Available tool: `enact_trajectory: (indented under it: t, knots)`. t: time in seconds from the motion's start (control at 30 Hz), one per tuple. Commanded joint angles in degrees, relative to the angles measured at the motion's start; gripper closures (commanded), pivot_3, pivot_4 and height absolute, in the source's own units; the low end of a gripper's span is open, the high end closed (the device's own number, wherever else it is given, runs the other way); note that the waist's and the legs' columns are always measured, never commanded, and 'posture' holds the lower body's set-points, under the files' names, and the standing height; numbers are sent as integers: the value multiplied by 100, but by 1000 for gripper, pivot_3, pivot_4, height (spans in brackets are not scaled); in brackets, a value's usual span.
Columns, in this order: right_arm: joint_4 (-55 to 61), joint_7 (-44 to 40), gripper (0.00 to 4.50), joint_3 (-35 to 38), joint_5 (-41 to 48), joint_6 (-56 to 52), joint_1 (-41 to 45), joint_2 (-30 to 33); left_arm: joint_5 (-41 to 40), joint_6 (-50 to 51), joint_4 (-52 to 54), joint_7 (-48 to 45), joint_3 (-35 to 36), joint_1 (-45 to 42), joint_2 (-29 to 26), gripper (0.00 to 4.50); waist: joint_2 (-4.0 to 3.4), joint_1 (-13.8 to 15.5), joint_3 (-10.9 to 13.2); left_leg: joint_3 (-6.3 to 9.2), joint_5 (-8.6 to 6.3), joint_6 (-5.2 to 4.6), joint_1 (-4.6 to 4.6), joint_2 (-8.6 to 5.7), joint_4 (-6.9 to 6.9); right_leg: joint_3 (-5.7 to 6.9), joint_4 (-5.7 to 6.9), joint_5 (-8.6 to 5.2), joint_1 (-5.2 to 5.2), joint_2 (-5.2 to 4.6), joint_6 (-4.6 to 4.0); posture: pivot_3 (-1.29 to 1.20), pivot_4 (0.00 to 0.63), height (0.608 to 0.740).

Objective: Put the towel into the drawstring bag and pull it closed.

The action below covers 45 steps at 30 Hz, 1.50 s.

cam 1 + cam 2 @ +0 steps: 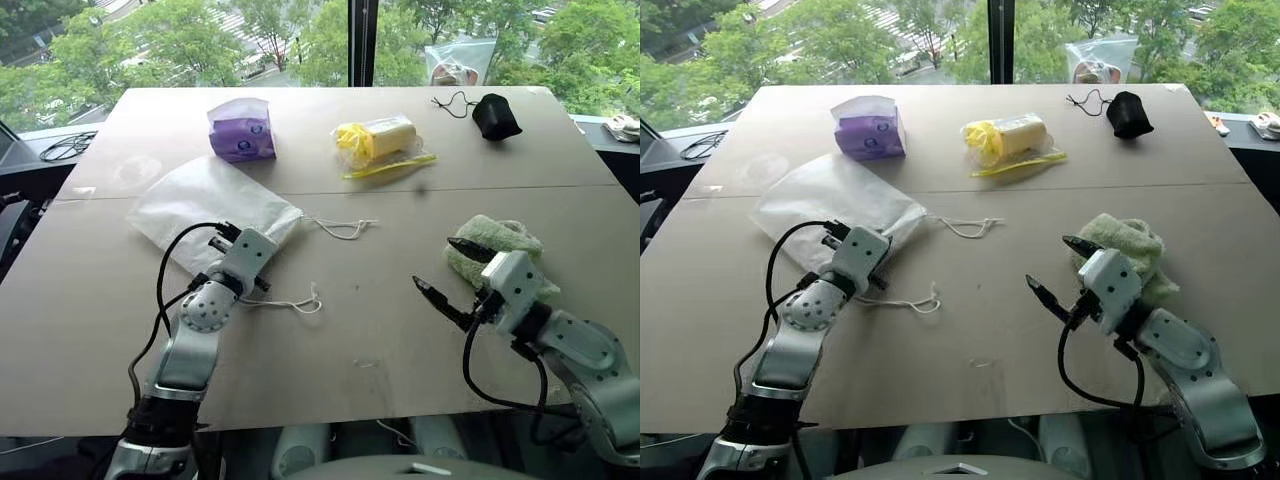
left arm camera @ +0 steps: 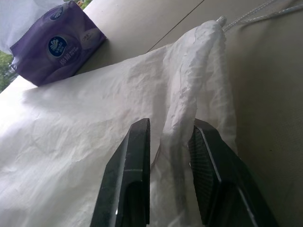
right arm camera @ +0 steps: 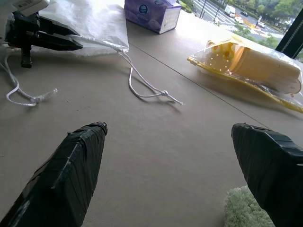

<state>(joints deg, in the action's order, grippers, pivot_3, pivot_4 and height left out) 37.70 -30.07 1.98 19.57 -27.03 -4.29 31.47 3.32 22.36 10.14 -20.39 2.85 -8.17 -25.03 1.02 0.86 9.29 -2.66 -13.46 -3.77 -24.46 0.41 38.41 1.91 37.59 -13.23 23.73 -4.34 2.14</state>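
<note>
The left hand (image 2: 168, 142) is closing on the drawstring bag (image 1: 205, 200), its two black fingers (image 2: 128, 161) either side of a raised fold of the thin white fabric at the bag's mouth edge; the rest of the bag lies flat on the worktop (image 1: 400, 310), spreading from the hand toward 11 o'clock in the head views. One white cord (image 1: 345, 228) trails from the bag's mouth corner toward 3 o'clock, and a second cord (image 1: 295, 303) lies looped just beside the left wrist at about 4 o'clock. The right hand (image 1: 440, 270) stands wide apart and holds nothing, hovering low over bare worktop with its fingers (image 3: 75, 156) pointing toward the bag. The towel (image 1: 495, 250), light green and fluffy, lies bunched just beside this hand, at about 2 o'clock from its fingertips, its near edge close to the outer finger; I cannot tell whether they touch. Towel and bag lie well apart, the towel at 3 o'clock from the bag.
</note>
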Motion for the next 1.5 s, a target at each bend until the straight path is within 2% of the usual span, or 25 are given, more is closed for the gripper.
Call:
enact_trajectory:
  t: [0.03, 0.17, 0.23, 0.3, 0.4, 0.47, 0.53, 0.83, 0.93, 1.03, 1.07, 1.17, 1.2, 1.3, 1.4, 1.5]
  knots:
    - [53, 241, 0, 960, 441, -1007, 407, 360, -2122, 1737, 392, -978, 1003, -398, 141, 4477, 0, -4, 0, 1, 0, 0, -1, 0, 1, 1, 0, 0, 0, 0, 0, 0, 150, 740]
    - [-272, 407, 0, 1606, 747, -2090, 815, 753, -3622, 3426, 535, -1389, 1598, -878, -65, 4477, 0, 5, 1, 12, 1, 0, -14, -2, 12, 19, 2, 3, 1, 6, 7, 0, 150, 740]
    - [-585, 673, 0, 1828, 751, -2731, 1058, 848, -3971, 3857, 564, -1331, 1701, -1107, -113, 4477, 0, 0, 1, 11, 1, -1, -15, -5, 12, 18, 3, 5, 0, 11, 11, 0, 150, 740]
    - [-980, 1138, 0, 1892, 566, -3240, 1294, 758, -4322, 4245, 471, -1013, 1883, -1498, 97, 4477, 1, 0, 1, 9, 1, -1, -11, -5, 12, 13, 2, 8, -2, 20, 16, 0, 150, 740]
    - [-1435, 1624, 0, 1949, 514, -3855, 1648, 374, -4389, 4322, 465, -725, 1751, -1817, 294, 4477, 4, -1, -1, 7, 2, -2, -11, -8, 14, 11, 5, 11, -4, 34, 21, 0, 150, 740]
    - [-1607, 1738, 0, 1914, 477, -4050, 1765, 252, -4444, 4352, 444, -594, 1715, -1910, 382, 4477, 3, -14, -1, 0, 2, -3, -8, -12, 13, 0, 11, 10, -3, 41, 22, 0, 150, 740]
    - [-1986, 1780, 0, 1722, 480, -4681, 1860, 188, -4398, 4269, 382, -440, 1584, -2013, 511, 4477, 2, -23, 0, -4, 2, -3, -9, -12, 11, -6, 12, 11, -1, 44, 23, 0, 150, 740]
    - [-1971, 1186, 0, 1577, 1024, -5555, 1786, 62, -4559, 4281, 378, -141, 1481, -2198, 690, 4477, 22, -18, -13, 0, 1, -4, -3, -10, 9, -11, 10, 10, -4, 57, 22, 0, 150, 740]
    - [-1705, 983, 641, 895, 975, -5223, 1299, 138, -4702, 4451, 346, -114, 1493, -2192, 745, 4500, 30, -18, -19, 0, 1, -3, -2, -8, 7, -14, 10, 10, -4, 60, 21, 0, 150, 740]
    - [-1655, 846, 2112, 354, 721, -4615, 935, 243, -4701, 4471, 318, -127, 1411, -2189, 675, 4500, 79, -21, -54, 4, 0, -2, 10, -3, -3, -11, 8, 8, -13, 65, 21, 0, 150, 740]
    - [-1665, 829, 2458, 380, 744, -4429, 906, 96, -4654, 4403, 313, -181, 1337, -2189, 609, 4500, 92, -22, -62, 3, 0, -2, 15, -2, -5, -11, 5, 7, -16, 65, 20, 0, 150, 740]
    - [-1673, 779, 3985, 484, 718, -3747, 942, -222, -4696, 4324, 256, -408, 1206, -2223, 472, 4500, 120, -36, -79, 0, -1, 0, 46, 0, -15, -16, -2, 2, -40, 67, 12, 0, 150, 740]
    - [-1612, 736, 4362, 579, 786, -3564, 977, -356, -4727, 4311, 244, -513, 1149, -2222, 416, 4500, 121, -63, -78, -2, -2, 1, 56, 1, -16, -20, -6, -1, -48, 65, 6, 0, 150, 740]
    - [-1227, 301, 4454, 717, 1092, -2782, 1000, -659, -4743, 4223, 165, -771, 1020, -2203, 300, 4500, 115, -144, -73, -6, -2, 2, 63, 4, -17, -26, -12, -6, -50, 44, -2, 0, 150, 740]
    - [-782, -65, 4454, 963, 2029, -2755, 1072, -1158, -4858, 4247, 46, -997, 991, -2191, 260, 4500, 65, -181, -42, -7, -2, 2, 65, 6, -17, -31, 1, -5, -43, 42, -3, 0, 150, 740]
    - [-898, -45, 4454, 477, 2412, -2507, 1553, -1983, -4807, 4325, -122, -1136, 745, -2224, 232, 4500, 39, -148, -21, -9, -1, 3, 53, 6, -17, -33, 12, 4, -29, 41, 10, 0, 150, 740]
